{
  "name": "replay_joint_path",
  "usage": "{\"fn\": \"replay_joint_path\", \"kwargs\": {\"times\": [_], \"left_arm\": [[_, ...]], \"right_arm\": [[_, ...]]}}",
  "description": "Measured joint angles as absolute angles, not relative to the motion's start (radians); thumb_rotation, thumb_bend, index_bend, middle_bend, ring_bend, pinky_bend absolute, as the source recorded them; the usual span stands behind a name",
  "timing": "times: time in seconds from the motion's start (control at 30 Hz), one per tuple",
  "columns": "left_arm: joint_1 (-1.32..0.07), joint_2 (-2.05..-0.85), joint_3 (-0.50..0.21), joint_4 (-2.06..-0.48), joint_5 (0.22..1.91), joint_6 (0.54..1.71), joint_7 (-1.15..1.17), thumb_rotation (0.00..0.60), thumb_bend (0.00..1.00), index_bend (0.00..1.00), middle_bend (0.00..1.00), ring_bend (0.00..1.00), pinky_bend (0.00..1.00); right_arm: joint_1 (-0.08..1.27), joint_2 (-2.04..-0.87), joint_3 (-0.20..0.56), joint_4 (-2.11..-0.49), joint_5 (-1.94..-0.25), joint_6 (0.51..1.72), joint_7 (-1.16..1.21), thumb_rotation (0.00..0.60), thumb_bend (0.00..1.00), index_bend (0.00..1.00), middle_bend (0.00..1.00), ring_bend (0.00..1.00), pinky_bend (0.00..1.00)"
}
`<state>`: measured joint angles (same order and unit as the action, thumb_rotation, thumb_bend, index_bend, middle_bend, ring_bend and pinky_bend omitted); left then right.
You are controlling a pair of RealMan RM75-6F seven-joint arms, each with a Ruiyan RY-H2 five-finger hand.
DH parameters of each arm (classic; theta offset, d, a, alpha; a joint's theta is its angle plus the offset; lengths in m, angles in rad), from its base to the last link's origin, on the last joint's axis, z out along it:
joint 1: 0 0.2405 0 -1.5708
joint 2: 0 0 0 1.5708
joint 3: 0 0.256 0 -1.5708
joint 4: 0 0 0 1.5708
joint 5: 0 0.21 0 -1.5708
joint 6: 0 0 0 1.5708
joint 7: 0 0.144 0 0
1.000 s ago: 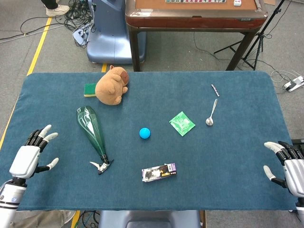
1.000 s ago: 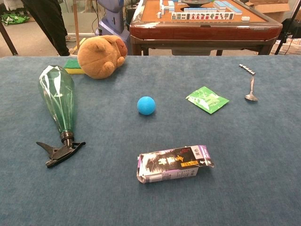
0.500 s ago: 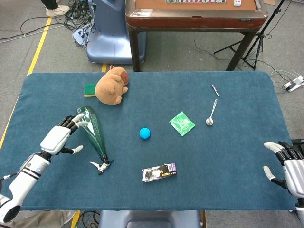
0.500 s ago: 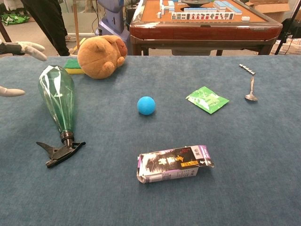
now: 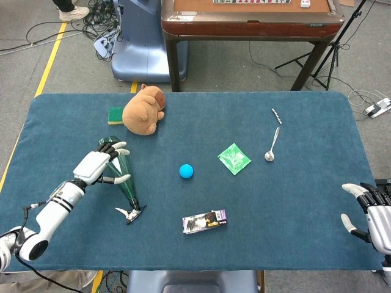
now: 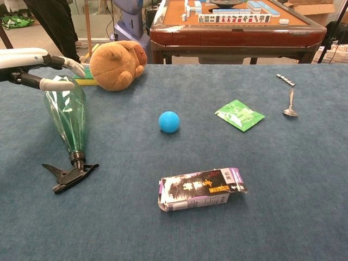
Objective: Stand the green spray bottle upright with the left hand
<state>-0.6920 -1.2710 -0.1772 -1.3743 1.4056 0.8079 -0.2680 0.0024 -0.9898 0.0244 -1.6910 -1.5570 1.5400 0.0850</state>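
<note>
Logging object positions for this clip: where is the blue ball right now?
In the head view the blue ball sits near the middle of the table, between the lying green spray bottle on its left and the green packet on its right, apart from both.

Left hand point(image 6: 32, 68): your chest view cuts off its palm and wrist at the frame's left edge.
Green spray bottle point(image 5: 122, 171): from the head camera, your left hand covers its wide end.
Right hand point(image 5: 371, 213): cut by the head view's right edge.
Sponge point(image 6: 83, 76): largely hidden behind plush toy point(image 6: 117, 62) and fingertips.
Small dark stick point(image 5: 277, 115): too small for you to identify.
</note>
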Motion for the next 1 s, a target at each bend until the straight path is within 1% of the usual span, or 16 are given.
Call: {"fn": "replay_joint_path", "kwargs": {"times": [0.07,0.3,0.43,0.67,0.87,1.0], "left_arm": [[-0.709,-1.281,-0.182,-1.366,1.376,0.785,-0.252,0.139,0.20,0.23,0.11,0.00,0.00],[-0.750,-1.329,-0.193,-1.321,1.307,0.754,-0.142,0.136,0.20,0.24,0.11,0.00,0.00],[-0.775,-1.351,-0.192,-1.291,1.247,0.720,-0.057,0.123,0.19,0.24,0.11,0.00,0.00],[-0.821,-1.369,-0.183,-1.241,1.051,0.647,0.123,0.122,0.18,0.23,0.12,0.00,0.00],[-0.836,-1.362,-0.167,-1.225,0.885,0.638,0.224,0.127,0.17,0.25,0.14,0.00,0.00],[-0.831,-1.333,-0.148,-1.234,0.814,0.644,0.254,0.124,0.17,0.26,0.16,0.00,0.00]], "right_arm": [[0.002,-0.989,0.024,-1.690,-1.558,1.540,0.086,0.600,0.33,0.25,0.26,0.13,0.19],[0.003,-0.990,0.025,-1.690,-1.558,1.538,0.085,0.600,0.33,0.25,0.26,0.13,0.19],[0.001,-0.992,0.024,-1.688,-1.556,1.537,0.087,0.600,0.33,0.25,0.26,0.13,0.19],[-0.005,-0.990,0.024,-1.686,-1.557,1.547,0.092,0.600,0.33,0.25,0.26,0.13,0.19],[-0.003,-0.992,0.023,-1.683,-1.559,1.542,0.096,0.600,0.33,0.25,0.26,0.13,0.19],[0.002,-0.993,0.025,-1.682,-1.563,1.538,0.098,0.600,0.33,0.25,0.26,0.13,0.19]]}}
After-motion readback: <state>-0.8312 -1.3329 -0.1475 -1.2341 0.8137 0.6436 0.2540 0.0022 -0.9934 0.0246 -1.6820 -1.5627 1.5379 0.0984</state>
